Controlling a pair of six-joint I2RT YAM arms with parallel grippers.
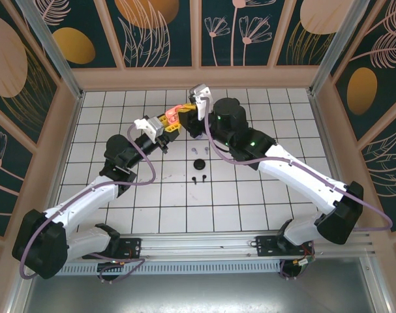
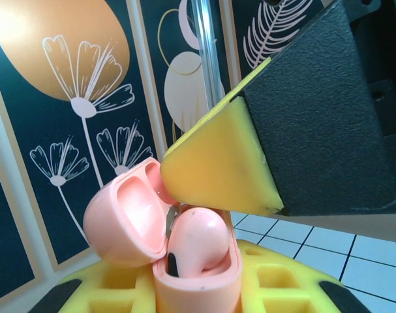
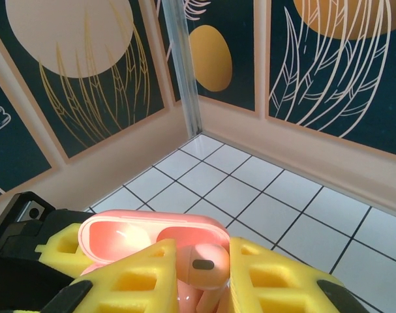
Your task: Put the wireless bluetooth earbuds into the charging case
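Top view: both arms meet in the air over the far middle of the table (image 1: 184, 202). The left pincer (image 1: 165, 125) is narrow, clamped on the open salmon case (image 1: 173, 113), and the right pincer (image 1: 184, 116) sits just beside it on the far side

Left wrist: we see the salmon case (image 2: 194, 287) upright, lid (image 2: 122, 222) swung left, salmon earbud (image 2: 198, 244) head-up in its mouth, the right pincer's pad (image 2: 217, 163) on top

Right wrist: the right pincer's fingers (image 3: 129, 277) are narrow and seem to pinch the salmon earbud (image 3: 201, 261), stem down toward the well. We judge a straight push along that axis seats it
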